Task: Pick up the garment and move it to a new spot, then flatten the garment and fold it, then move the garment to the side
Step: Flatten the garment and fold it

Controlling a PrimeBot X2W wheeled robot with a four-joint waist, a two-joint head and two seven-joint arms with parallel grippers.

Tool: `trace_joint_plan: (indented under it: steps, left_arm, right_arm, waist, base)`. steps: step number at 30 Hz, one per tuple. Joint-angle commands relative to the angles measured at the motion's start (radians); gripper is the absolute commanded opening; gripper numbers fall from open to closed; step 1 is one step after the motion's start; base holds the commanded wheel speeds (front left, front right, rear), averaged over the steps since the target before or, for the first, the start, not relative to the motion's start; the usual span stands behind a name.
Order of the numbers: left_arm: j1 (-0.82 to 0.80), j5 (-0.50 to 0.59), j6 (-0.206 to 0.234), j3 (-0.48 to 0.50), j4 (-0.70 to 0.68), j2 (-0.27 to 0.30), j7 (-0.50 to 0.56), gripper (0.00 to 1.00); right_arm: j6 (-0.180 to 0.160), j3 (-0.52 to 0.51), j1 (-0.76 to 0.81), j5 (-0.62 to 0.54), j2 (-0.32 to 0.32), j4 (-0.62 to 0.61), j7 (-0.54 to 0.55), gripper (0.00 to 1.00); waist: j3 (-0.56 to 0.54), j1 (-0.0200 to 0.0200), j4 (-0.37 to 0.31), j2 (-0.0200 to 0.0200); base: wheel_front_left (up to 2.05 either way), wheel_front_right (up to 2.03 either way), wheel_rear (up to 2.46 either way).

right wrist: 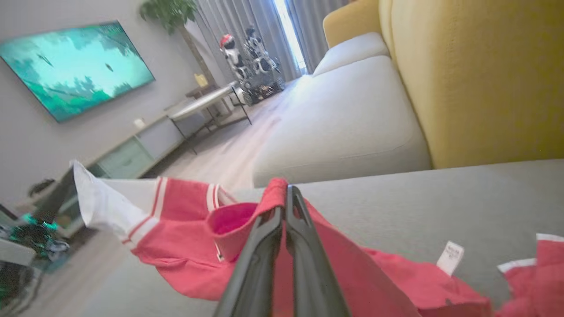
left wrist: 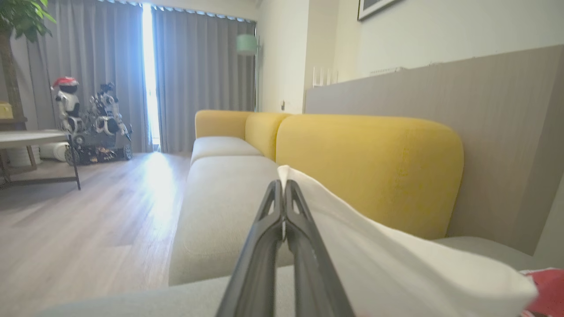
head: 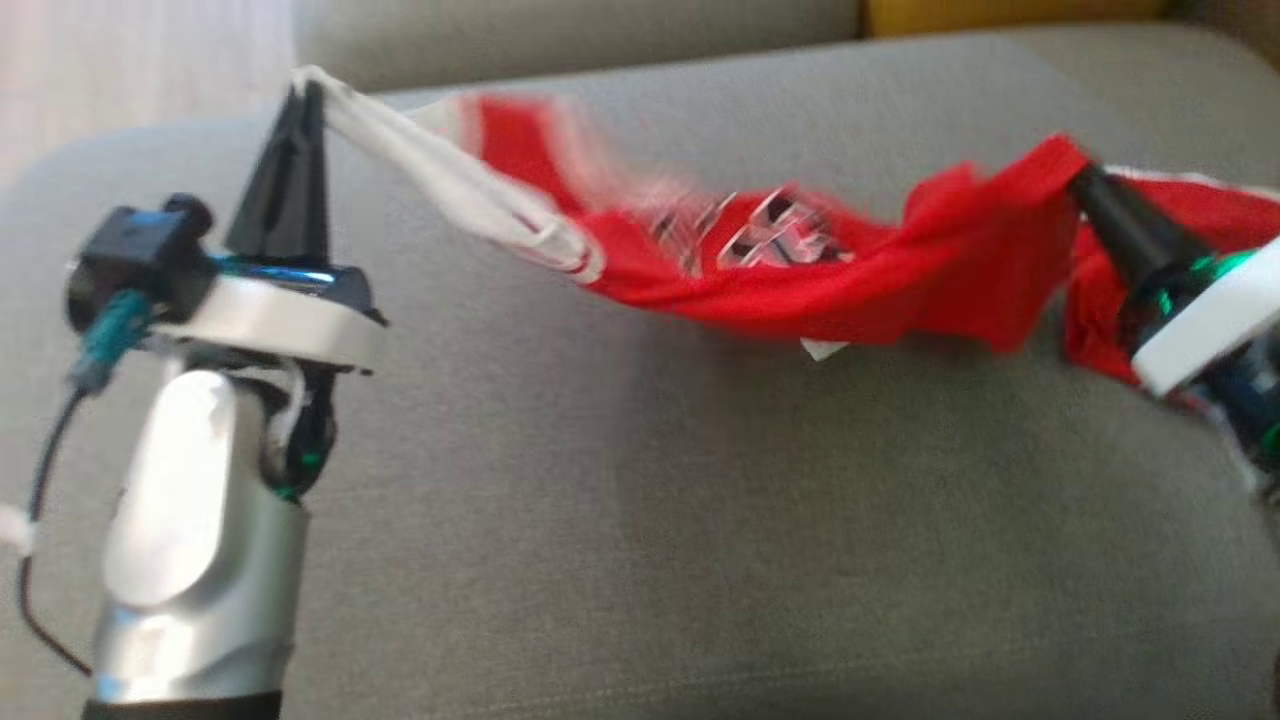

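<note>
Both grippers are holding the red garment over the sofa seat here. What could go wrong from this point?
1. The left gripper pinches only the tip of the white sleeve; more stretch might pull it free.
2. The garment hangs twisted and bunched between it and the right gripper, so it may land on the sofa seat creased, not flat.

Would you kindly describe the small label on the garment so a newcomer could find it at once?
Over the grey sofa seat, a red garment is stretched between the left gripper and the right gripper. Under its sagging middle, a small label pokes from the lower edge. It is the lone white scrap there, far smaller than the white sleeve by the left gripper.
</note>
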Motion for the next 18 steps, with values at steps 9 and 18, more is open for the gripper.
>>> trace_joint_plan:
  steps: [9, 18]
  left_arm:
    - [-0.026, 0.011, 0.004, 0.081, -0.206, 0.076, -0.012, 0.00]
    - [-0.019, -0.005, 0.011, 0.103, -0.401, 0.112, 0.033, 0.00]
  right_arm:
    - [-0.001, -0.057, -0.194, 0.141, -0.024, 0.035, 0.094, 0.00]
    - [-0.001, -0.112, -0.220, 0.165, -0.053, 0.007, 0.153, 0.00]
  waist:
    - [-0.121, 0.0000, 0.085, -0.0001]
    - [-0.171, 0.0000, 0.093, -0.0001]
  base:
    - [0.00, 0.00, 0.00]
    - [0.00, 0.00, 0.00]
